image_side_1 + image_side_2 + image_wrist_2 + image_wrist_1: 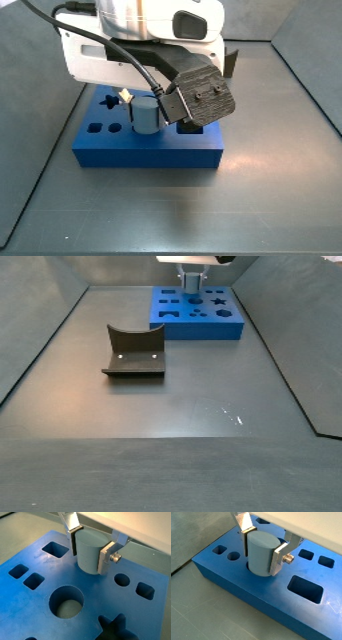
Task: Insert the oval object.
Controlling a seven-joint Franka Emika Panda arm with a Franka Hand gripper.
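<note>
Fingers (244, 524) stand clamped on the oval object (260, 552), one silver plate against each of its rounded ends, in both wrist views. I see the gripper (262, 548) holding this pale grey-blue peg upright, with its lower end at the top face of the blue block (231, 582), over the edge of its hole and not yet in it. In a wrist view the oval object (89, 551) stands between a rectangular hole (56, 548) and a small round hole (122, 580), with a large round hole (66, 603) and a star-shaped hole (117, 625) further across the face. In a side view the gripper (144, 112) hangs below the white arm body (140, 35), which hides much of the block (147, 150); the peg (143, 116) shows just at 9 o'clock from the dark wrist camera housing (203, 97). In a side view the block (195, 311) sits at about 12 o'clock on the grey surface (174, 456), with the gripper (195, 283) above it, a finger showing on each side of the peg. A dark brown curved block (134, 352) rests well apart from it, toward 10 o'clock from the middle of the surface.
</note>
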